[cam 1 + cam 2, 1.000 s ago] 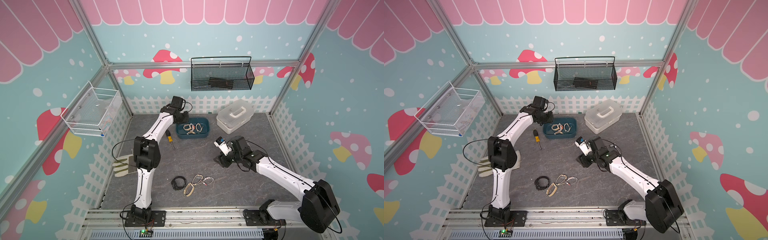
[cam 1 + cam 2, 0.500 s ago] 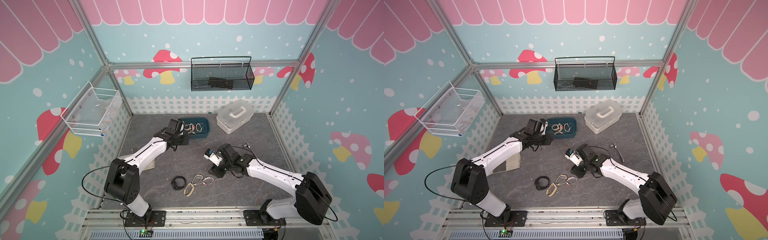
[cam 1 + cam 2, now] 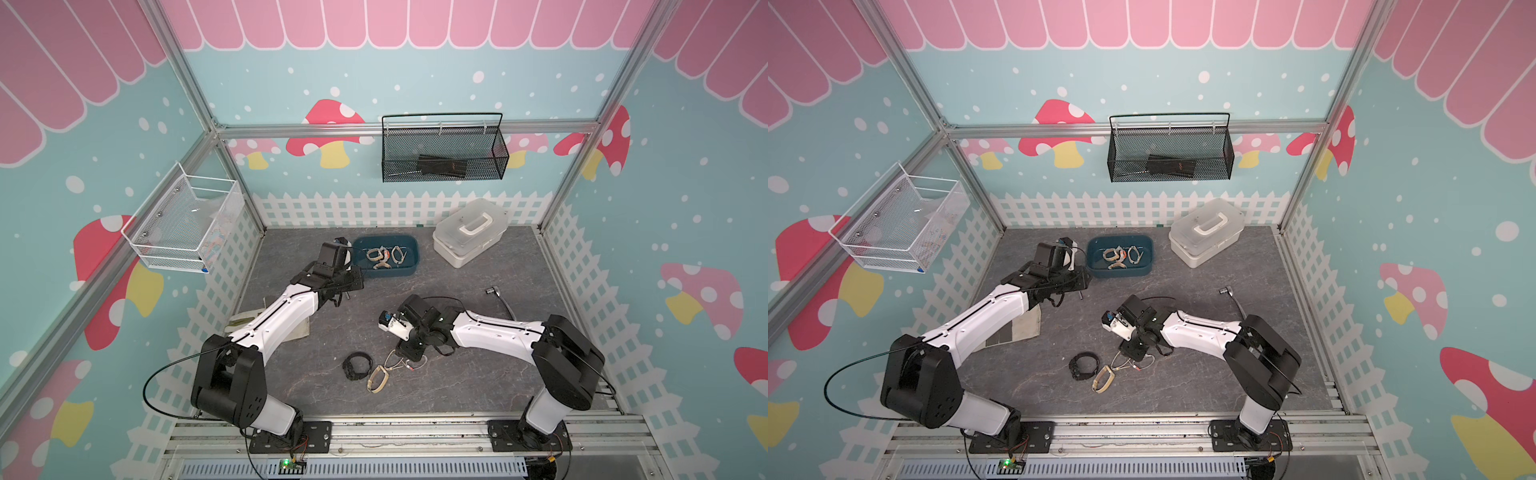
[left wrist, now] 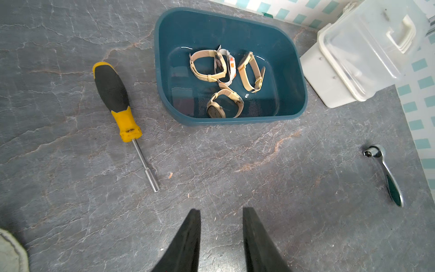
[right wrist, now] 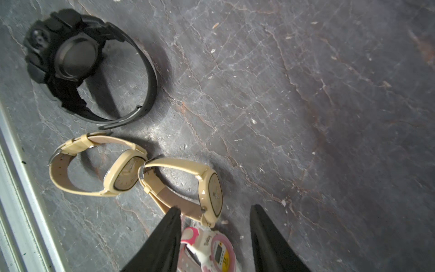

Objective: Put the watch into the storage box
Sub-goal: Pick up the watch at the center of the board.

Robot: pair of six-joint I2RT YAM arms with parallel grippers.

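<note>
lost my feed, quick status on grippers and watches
Left gripper open, empty. Right gripper open over pink watch, not gripped. Storage box holds watches. Nothing blocking.

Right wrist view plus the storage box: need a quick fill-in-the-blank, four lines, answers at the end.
1. The watch between the right gripper's open fingers is pink and ____.
2. The black watch lies on the ____.
3. The storage box is dark ____.
4. The left gripper holds ____.

Missing words: white; table; teal-blue; nothing
</note>
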